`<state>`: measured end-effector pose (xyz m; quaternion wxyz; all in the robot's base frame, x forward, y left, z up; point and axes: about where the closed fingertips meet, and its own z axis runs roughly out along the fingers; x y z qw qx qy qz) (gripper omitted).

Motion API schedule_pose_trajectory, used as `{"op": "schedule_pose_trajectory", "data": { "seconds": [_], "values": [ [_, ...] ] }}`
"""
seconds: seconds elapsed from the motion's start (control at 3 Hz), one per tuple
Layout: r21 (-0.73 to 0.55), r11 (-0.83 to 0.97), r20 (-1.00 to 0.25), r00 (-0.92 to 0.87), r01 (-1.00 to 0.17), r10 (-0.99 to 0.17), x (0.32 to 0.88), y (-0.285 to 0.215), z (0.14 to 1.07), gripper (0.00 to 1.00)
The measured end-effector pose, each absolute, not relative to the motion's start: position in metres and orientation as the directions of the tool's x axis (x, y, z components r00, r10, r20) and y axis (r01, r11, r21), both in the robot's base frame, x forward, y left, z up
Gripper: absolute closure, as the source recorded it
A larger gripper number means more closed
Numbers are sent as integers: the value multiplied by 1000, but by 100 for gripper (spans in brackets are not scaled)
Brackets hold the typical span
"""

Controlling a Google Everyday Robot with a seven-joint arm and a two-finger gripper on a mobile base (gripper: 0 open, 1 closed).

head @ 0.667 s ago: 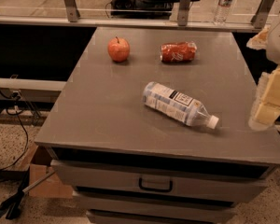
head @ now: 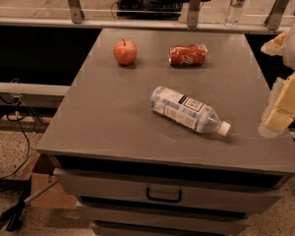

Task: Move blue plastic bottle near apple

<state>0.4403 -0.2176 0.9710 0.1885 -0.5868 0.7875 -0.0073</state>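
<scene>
The blue plastic bottle (head: 187, 110) lies on its side in the middle of the grey cabinet top (head: 108, 107), its white cap pointing to the front right. The apple (head: 125, 51) stands at the back left of the top, well apart from the bottle. My gripper (head: 281, 107) is at the right edge of the view, beside the cabinet's right side and to the right of the bottle's cap. It touches nothing.
A red shiny soda can (head: 188, 54) lies at the back, right of the apple. A slim clear bottle (head: 235, 4) stands upright on the ledge behind the rail. The cabinet has a drawer (head: 164, 194) in front. Cables and a cardboard box (head: 46, 188) lie on the floor at left.
</scene>
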Motion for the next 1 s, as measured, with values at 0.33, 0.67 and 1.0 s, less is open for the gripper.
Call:
{"op": "schedule_pose_trajectory", "data": {
  "seconds": [0.33, 0.67, 1.0],
  "values": [
    [-222, 405, -473, -265, -887, -840, 445, -231, 952, 0],
    [-240, 477, -633, -236, -845, -737, 448, -231, 942, 0],
    [-232, 543, -756, -202, -807, -623, 462, -221, 937, 0]
  ]
}}
